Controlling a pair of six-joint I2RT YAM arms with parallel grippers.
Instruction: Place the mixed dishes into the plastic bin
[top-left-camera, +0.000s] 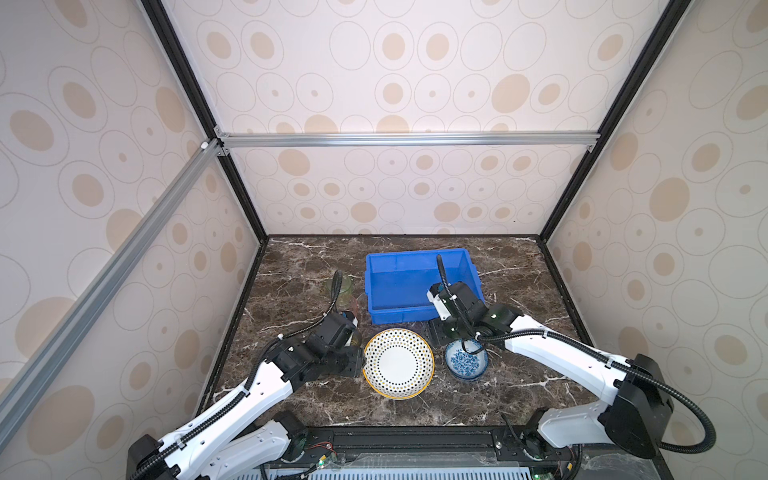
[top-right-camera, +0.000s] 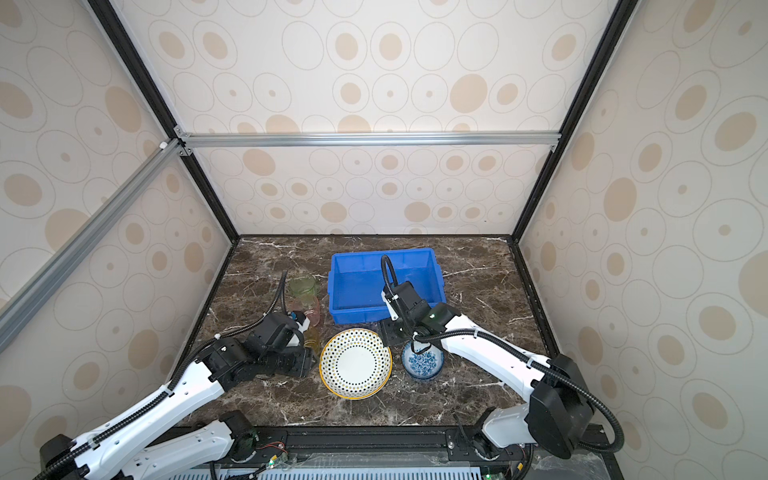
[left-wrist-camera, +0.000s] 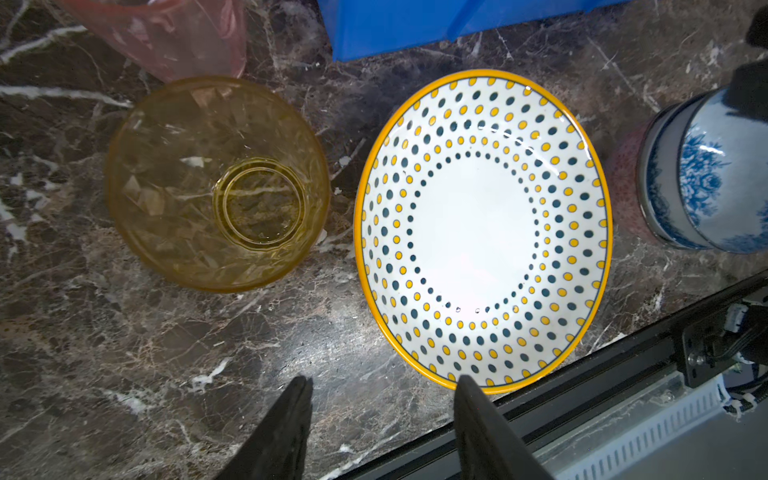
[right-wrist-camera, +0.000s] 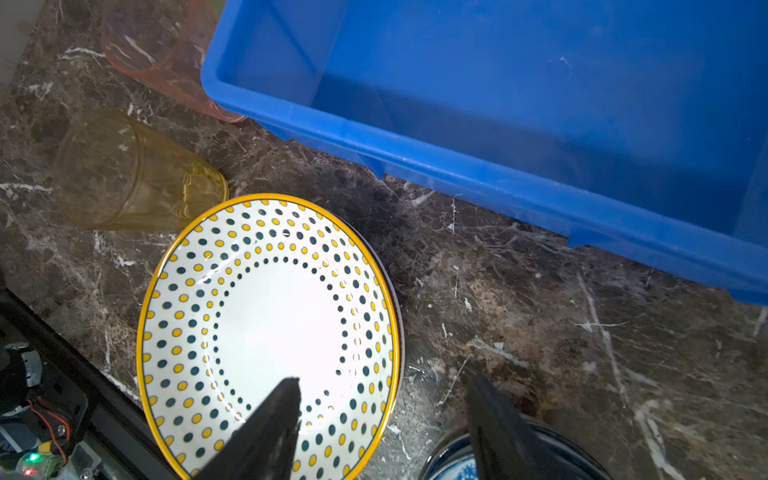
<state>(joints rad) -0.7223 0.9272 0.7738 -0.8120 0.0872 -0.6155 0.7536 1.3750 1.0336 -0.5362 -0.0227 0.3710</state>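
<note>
In both top views the plastic bin (top-left-camera: 415, 254), a glossy bright blue rectangular tub with low walls and a lipped rim, sits in the lower middle of the frame on the dark brown, white-veined marble desk (top-left-camera: 291, 266). Just below it in the frame lies the round dotted plate (top-left-camera: 398, 363), glazed white with rings of yellow and dark teal dots and a yellow edge. Just right of the plate stands the small blue-floral bowl (top-left-camera: 466, 360), shiny ceramic with a dark rim. Left of the bin, three translucent faceted cups form a column: the green cup (top-left-camera: 341, 286) uppermost, the pink cup (left-wrist-camera: 174, 37) below it, and the yellow cup (left-wrist-camera: 216, 183) lowest, near the plate's left edge.

The left hand (left-wrist-camera: 382, 380) sits at the plate's left edge. Its black tapered fingers are apart with bare marble between them, and one tip lies over the yellow rim. The right hand (right-wrist-camera: 384, 380) hangs between plate and bowl, below the bin's near wall. Its fingers are also spread and grip nothing; one is over the plate, the other over the bowl's rim.
</note>
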